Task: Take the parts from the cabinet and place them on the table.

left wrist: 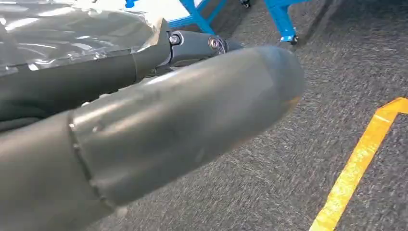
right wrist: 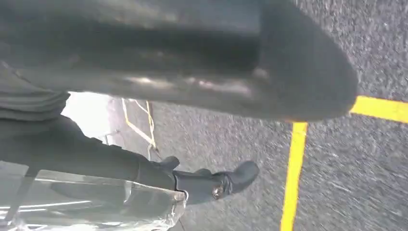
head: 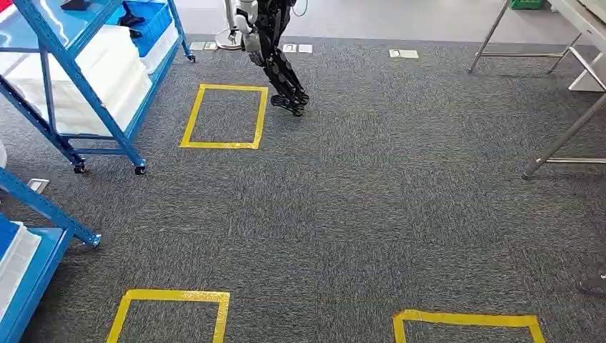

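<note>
On grey carpet (head: 371, 200), yellow tape squares (head: 223, 116); blue cabinet (head: 86, 78) far left, metal table legs (head: 564, 136) far right. Left hand (left wrist: 144, 130) wrapped in clear plastic, dark fingers against it. Right hand (right wrist: 183, 77) likewise wrapped in clear plastic.

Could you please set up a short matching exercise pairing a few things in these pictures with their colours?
Things:
1. shelving frame
2. tape squares
3. carpet
4. stacked trays

Colours:
A. yellow
B. white
C. blue
D. dark grey

Pairs: 1-C, 2-A, 3-D, 4-B
</note>
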`<state>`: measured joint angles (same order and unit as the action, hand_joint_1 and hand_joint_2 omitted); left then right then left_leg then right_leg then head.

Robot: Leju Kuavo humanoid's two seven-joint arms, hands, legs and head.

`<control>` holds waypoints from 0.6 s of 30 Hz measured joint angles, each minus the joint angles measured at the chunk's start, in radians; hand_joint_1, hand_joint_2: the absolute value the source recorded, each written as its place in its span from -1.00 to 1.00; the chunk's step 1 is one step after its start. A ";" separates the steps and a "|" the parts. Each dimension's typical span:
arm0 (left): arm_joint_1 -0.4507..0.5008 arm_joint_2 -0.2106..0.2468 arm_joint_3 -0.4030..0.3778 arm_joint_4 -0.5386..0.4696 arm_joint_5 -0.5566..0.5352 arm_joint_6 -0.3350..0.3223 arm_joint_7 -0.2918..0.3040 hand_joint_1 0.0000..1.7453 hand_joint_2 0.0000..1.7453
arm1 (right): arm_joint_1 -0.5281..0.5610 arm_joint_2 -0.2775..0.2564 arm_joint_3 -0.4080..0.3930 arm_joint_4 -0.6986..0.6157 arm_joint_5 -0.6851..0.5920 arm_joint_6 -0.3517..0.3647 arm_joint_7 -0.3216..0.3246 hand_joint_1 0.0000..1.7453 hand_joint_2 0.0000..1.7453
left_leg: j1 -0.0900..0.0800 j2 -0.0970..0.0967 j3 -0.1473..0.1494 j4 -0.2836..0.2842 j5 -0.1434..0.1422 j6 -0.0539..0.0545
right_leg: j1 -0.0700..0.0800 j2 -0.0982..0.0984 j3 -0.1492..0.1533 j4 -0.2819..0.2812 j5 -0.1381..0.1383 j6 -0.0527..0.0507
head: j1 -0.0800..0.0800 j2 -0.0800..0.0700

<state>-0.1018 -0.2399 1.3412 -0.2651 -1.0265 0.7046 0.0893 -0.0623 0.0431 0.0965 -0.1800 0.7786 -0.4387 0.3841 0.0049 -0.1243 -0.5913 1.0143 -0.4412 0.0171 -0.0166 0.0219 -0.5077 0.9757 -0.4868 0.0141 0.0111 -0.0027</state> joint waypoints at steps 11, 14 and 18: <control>-0.006 0.004 0.012 0.005 -0.018 -0.002 -0.012 -1.00 -1.00 | 0.005 0.000 -0.006 0.000 0.002 0.000 0.001 -1.00 -1.00 | 0.011 0.188 0.021 0.013 -0.032 -0.024 | 0.015 -0.114 0.000 0.008 -0.011 0.003 | -0.008 0.000; -0.005 0.006 0.012 0.007 -0.019 0.000 -0.019 -1.00 -1.00 | 0.001 0.000 -0.013 0.000 -0.002 -0.002 0.001 -1.00 -1.00 | -0.003 0.157 0.016 0.004 -0.026 0.003 | 0.017 -0.137 0.012 0.008 -0.014 0.023 | -0.006 0.000; -0.007 0.011 0.012 0.009 -0.021 0.000 -0.025 -1.00 -1.00 | 0.002 0.002 -0.019 0.000 -0.004 -0.003 0.001 -1.00 -1.00 | 0.005 0.123 0.013 -0.007 -0.007 0.031 | 0.005 -0.040 -0.054 0.147 -0.095 0.024 | -0.003 0.000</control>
<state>-0.1090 -0.2293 1.3535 -0.2560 -1.0475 0.7046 0.0645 -0.0607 0.0454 0.0770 -0.1801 0.7744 -0.4417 0.3853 0.0095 -0.0016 -0.5783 1.0071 -0.4481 0.0481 -0.0120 -0.0176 -0.5621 1.1225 -0.5817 0.0386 0.0076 -0.0027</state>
